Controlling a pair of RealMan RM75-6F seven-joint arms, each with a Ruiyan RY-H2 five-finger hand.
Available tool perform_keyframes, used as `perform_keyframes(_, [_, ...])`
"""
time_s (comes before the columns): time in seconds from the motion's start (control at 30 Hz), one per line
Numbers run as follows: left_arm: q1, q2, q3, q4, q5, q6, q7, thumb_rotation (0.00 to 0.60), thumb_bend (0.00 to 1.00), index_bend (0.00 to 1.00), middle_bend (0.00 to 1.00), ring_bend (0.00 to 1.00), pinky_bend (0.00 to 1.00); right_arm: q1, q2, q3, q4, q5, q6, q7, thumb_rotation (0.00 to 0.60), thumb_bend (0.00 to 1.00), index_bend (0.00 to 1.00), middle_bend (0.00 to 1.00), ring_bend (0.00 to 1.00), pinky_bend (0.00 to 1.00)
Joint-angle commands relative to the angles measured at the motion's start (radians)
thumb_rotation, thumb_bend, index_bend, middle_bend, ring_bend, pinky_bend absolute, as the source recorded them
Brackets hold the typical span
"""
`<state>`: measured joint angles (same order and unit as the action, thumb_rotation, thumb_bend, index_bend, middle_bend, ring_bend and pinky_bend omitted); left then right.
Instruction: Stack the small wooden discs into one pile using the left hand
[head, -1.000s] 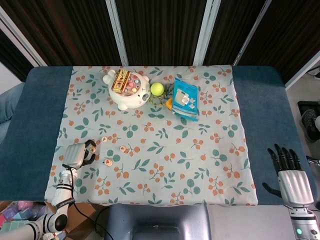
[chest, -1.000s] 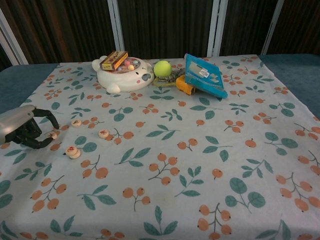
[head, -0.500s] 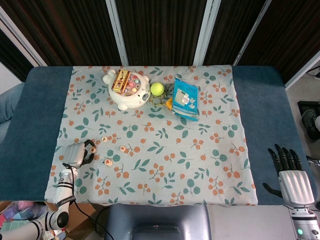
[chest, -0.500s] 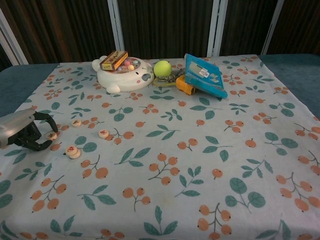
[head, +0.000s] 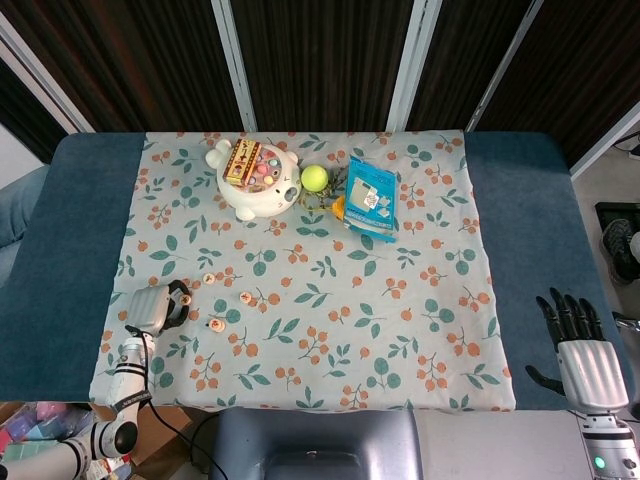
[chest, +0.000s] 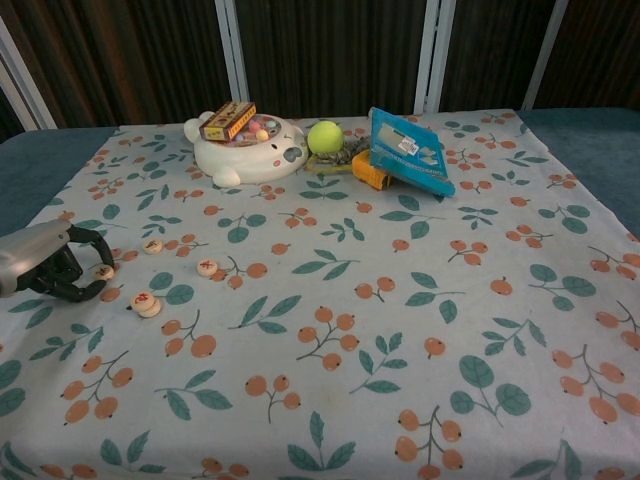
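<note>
Curling our left hand (chest: 45, 265) at the near-left edge of the cloth (chest: 330, 260), we are holding one disc (chest: 102, 271) pinched at the tips of the dark fingers (chest: 88, 240), which are bent round into a hook with the thumb coming up from beneath; the grip looks light, so we are judging it a pinch rather than a full grasp. Lying just to the right of those fingers and a little nearer the bench edge is the pile (chest: 146, 303), which in the chest view is looking like two discs, one atop the other, so the carried disc is needing only a short move rightward and toward us to come over it. Two more discs are lying flat farther off: one (chest: 153, 246) just beyond the fingers, another (chest: 207, 267) farther right. Being flat and round, they are offering no long axis to line up with. Our right hand (head: 582, 355) is resting well apart at the far right of the bench, fingers spread and holding nothing; the left is plainly the nearer. Only the head view is showing that right hand, while the chest view alone is showing the pile's height clearly.
</note>
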<state>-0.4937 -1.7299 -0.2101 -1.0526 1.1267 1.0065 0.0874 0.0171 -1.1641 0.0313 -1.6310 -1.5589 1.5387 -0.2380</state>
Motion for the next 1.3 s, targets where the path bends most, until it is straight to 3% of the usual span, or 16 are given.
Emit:
perform_keyframes(0.03, [0.000,-0.001,0.001,0.000,0.002,0.001,-0.003,0.600,0.40,0.49,1.00,1.00,1.00,0.000,-0.001,0.001,0.000,0.001,0.000,-0.001,0.600,0.12,0.00,0.00,0.00,0.00])
perform_keyframes(0.37, [0.007,0.018,-0.001,-0.036,0.024,0.034,-0.020,0.600,0.40,0.50,1.00,1.00,1.00,0.001,-0.002,0.000,0.000,0.001,-0.001,-0.003,0.600,0.12,0.00,0.00,0.00,0.00])
perform_keyframes(0.8, [0.040,0.093,0.031,-0.285,0.100,0.140,0.023,0.600,0.40,0.50,1.00,1.00,1.00,0.003,-0.003,-0.004,-0.001,-0.007,-0.003,-0.005,0.600,0.12,0.00,0.00,0.00,0.00])
perform_keyframes(1.3, [0.047,0.072,0.075,-0.319,0.117,0.150,0.085,0.600,0.40,0.50,1.00,1.00,1.00,0.001,0.005,-0.004,0.001,-0.007,0.000,0.014,0.600,0.12,0.00,0.00,0.00,0.00])
